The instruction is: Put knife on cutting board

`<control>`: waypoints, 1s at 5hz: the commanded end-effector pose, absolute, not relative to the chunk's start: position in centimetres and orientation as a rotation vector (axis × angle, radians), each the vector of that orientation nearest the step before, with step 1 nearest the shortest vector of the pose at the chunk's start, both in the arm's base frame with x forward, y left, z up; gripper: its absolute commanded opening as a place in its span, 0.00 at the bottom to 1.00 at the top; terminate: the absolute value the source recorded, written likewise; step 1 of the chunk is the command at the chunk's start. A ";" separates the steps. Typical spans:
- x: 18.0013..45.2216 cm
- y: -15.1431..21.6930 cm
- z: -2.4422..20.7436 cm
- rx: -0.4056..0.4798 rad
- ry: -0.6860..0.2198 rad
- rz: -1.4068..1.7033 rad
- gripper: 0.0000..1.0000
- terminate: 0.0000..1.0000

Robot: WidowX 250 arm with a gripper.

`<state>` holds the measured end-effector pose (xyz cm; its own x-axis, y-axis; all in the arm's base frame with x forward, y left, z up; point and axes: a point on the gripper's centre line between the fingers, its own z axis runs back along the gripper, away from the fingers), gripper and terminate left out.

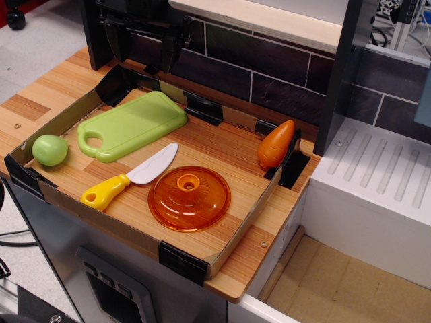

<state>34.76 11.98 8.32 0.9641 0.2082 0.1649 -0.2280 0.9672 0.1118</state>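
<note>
Gripper [143, 40] up by brick wall [269, 74], fingers spread, empty | knife [129, 176] on wood counter [222, 145], between board [131, 124] and orange lid [189, 198] | white sink [377, 175] right

You've got open wood btwn the cutting board [132, 124] and carrot [276, 144]. Orange lid [189, 197] sits just beside the knife [129, 177] blade, green ball [50, 149] near the board's handle end, cardboard walls [236, 229] all around.

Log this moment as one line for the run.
gripper: open, raised behind cutting board | knife: on counter, off board, beside orange lid
</note>
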 end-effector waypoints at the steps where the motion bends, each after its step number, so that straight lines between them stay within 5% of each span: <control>1: 34.8 12.0 8.3 0.131 -0.153 0.221 1.00 0.00; 3: 28.4 10.0 9.3 -0.008 -0.209 -0.019 1.00 0.00; 5: 24.9 9.8 8.4 -0.014 -0.107 -0.073 1.00 0.00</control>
<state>24.51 9.29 7.20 0.9950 -0.0673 0.0735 0.0695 0.9972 -0.0278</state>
